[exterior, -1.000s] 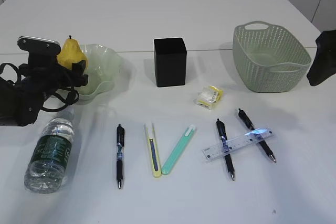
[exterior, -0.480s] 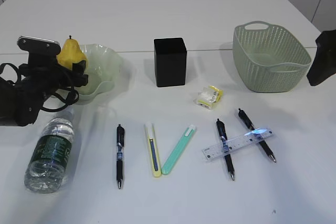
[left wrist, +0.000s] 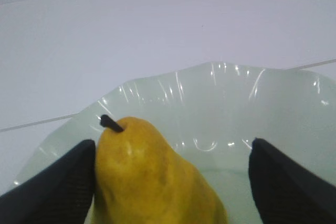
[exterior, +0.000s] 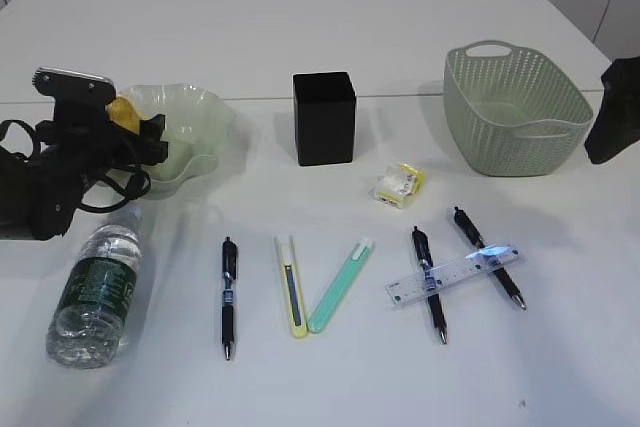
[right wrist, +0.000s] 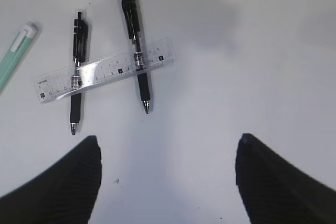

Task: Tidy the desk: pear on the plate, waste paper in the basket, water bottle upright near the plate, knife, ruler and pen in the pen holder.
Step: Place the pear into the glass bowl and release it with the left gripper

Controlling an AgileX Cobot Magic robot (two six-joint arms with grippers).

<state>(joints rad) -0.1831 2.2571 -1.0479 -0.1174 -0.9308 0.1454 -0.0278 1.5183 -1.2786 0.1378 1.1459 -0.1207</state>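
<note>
The yellow pear [exterior: 122, 111] lies in the pale green wavy plate [exterior: 205, 123], mostly hidden behind my left gripper [exterior: 152, 140]. In the left wrist view the pear [left wrist: 152, 177] leans against the left finger, with a wide gap to the right finger over the plate [left wrist: 236, 93]; the left gripper [left wrist: 173, 148] is open. The water bottle [exterior: 95, 292] lies on its side at the front left. The waste paper [exterior: 400, 185] sits by the black pen holder [exterior: 324, 117]. The ruler [exterior: 455, 275] lies across two pens [exterior: 430, 282]. My right gripper [right wrist: 168, 141] is open above bare desk, below the ruler [right wrist: 105, 69].
The sage basket [exterior: 515, 112] stands at the back right, next to my right gripper [exterior: 612, 112]. A third pen [exterior: 228, 297], a yellow-green knife [exterior: 291, 285] and a mint knife [exterior: 340, 285] lie in a row at the front centre.
The pear stood high above the plate rim at the left gripper; it now sits lower, down in the plate. The right arm has not moved.
</note>
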